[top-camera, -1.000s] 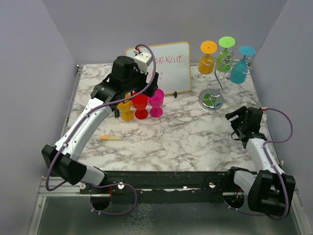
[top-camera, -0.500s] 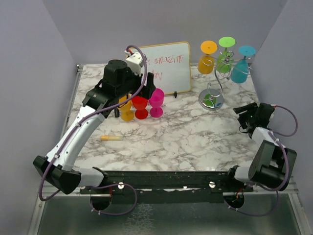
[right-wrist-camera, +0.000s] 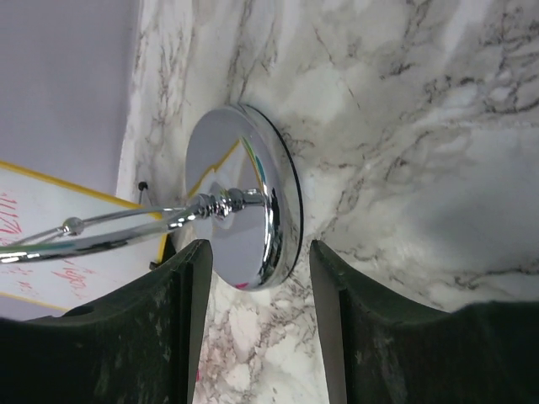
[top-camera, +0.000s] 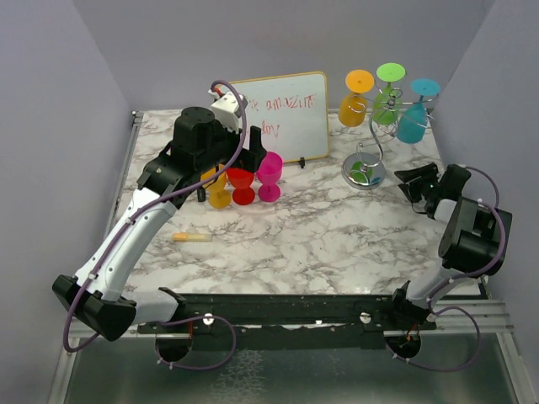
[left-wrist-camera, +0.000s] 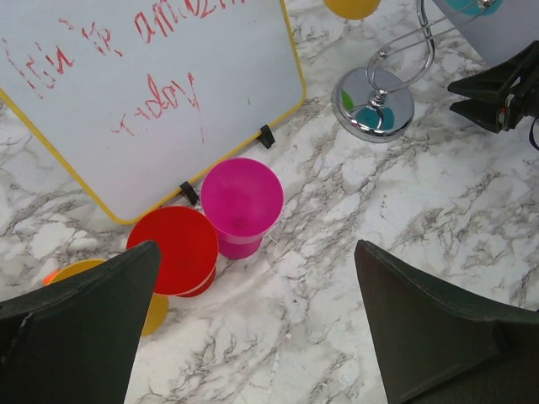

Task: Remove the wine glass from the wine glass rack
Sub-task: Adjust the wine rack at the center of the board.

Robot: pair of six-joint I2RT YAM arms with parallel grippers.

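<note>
The wine glass rack (top-camera: 376, 139) is a silver wire stand on a round shiny base (top-camera: 364, 173) at the back right. Orange (top-camera: 355, 108), green (top-camera: 386, 103) and teal (top-camera: 413, 123) wine glasses hang upside down from its arms. My right gripper (top-camera: 408, 181) is open, low on the table, just right of the base. In the right wrist view the base (right-wrist-camera: 244, 210) sits at the mouth of the open gripper (right-wrist-camera: 259, 248). My left gripper (top-camera: 234, 162) is open and empty above the cups; in the left wrist view the gripper (left-wrist-camera: 254, 252) shows the rack base (left-wrist-camera: 373, 101) far off.
A whiteboard (top-camera: 282, 114) with red writing stands at the back. Yellow (top-camera: 219, 195), red (top-camera: 242, 183) and pink (top-camera: 269, 172) cups stand upright in front of it. A yellow stick (top-camera: 192, 237) lies near the left front. Grey walls close both sides.
My right arm has swung its gripper farther back to the rack base. My left arm has drawn back and left a little above the cups.
</note>
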